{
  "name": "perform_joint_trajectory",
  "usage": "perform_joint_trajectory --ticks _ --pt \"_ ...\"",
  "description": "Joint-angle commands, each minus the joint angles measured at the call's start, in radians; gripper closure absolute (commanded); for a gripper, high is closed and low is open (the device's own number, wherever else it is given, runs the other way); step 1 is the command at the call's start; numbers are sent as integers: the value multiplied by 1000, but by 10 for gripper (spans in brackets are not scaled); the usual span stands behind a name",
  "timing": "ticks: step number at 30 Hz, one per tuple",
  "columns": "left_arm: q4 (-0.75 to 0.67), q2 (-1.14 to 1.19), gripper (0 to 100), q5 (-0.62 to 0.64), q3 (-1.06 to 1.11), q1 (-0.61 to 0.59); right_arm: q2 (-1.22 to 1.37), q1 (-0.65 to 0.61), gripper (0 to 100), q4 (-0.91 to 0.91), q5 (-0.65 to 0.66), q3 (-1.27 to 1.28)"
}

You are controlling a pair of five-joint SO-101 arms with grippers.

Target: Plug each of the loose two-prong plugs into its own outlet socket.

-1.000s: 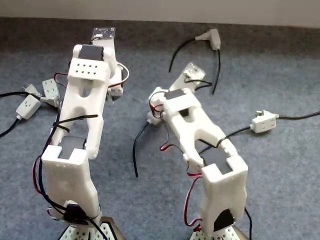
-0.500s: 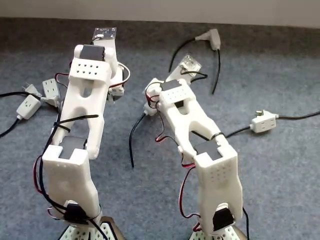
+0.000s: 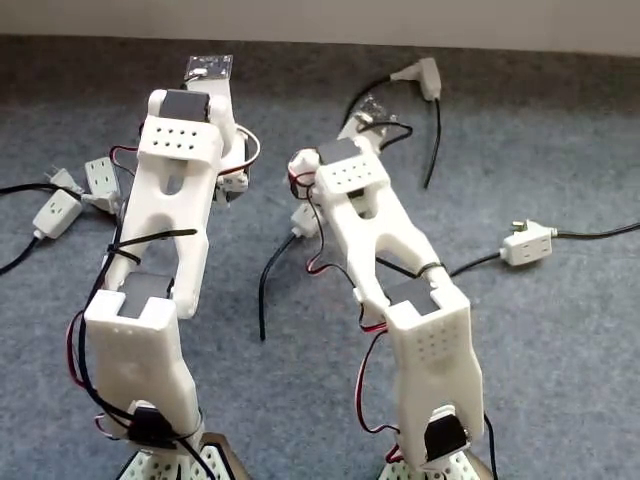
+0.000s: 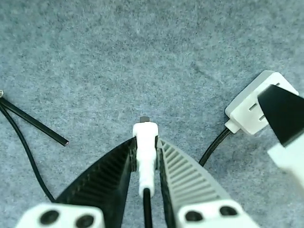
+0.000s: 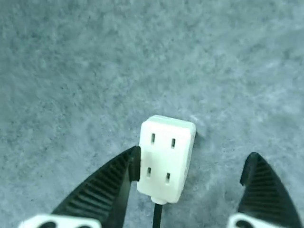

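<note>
Right wrist view: white four-slot socket (image 5: 166,159)

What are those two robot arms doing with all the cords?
They are trying to plug things in. The left gripper is pinching a white plug, prongs pointing forward. The right gripper is open, with a white outlet socket lying on the grey carpet between its fingers. The plug is close to that socket but not yet in it.

Grey carpet (image 3: 560,380), white outlet sockets (image 3: 55,212), black cords (image 3: 263,295)
</note>
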Motion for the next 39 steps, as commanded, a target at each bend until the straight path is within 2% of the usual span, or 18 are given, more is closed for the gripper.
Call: perform_joint_trajectory --ticks 1,7,9,13,17,20,23,27,30,33,36,39 --pt "-8 -54 993 6 -5 15 -15 -7 662 119 37 -151" --pt "-21 -54 993 12 -12 22 -15 41 662 294 38 -360" --pt "-61 -61 993 57 -7 41 -15 76 663 369 46 -450" --pt "-117 -62 993 120 -12 77 -13 153 663 503 229 -616" --pt "-170 -64 993 120 -15 166 -8 285 663 624 313 -711" --pt "-227 -62 992 114 -15 222 -8 406 663 638 376 -699" --pt "-261 -61 976 6 -15 257 -8 519 663 638 465 -624" --pt "-288 -62 976 -28 -15 271 -7 654 663 636 489 -501" --pt "-293 -54 977 71 -13 263 -7 731 663 636 483 -383" --pt "-284 -53 995 304 -5 234 -7 774 663 633 471 -236" --pt "-253 -56 992 497 -12 229 -7 803 663 610 387 -70" --pt "-249 -64 992 597 -13 266 -7 817 663 570 305 90"
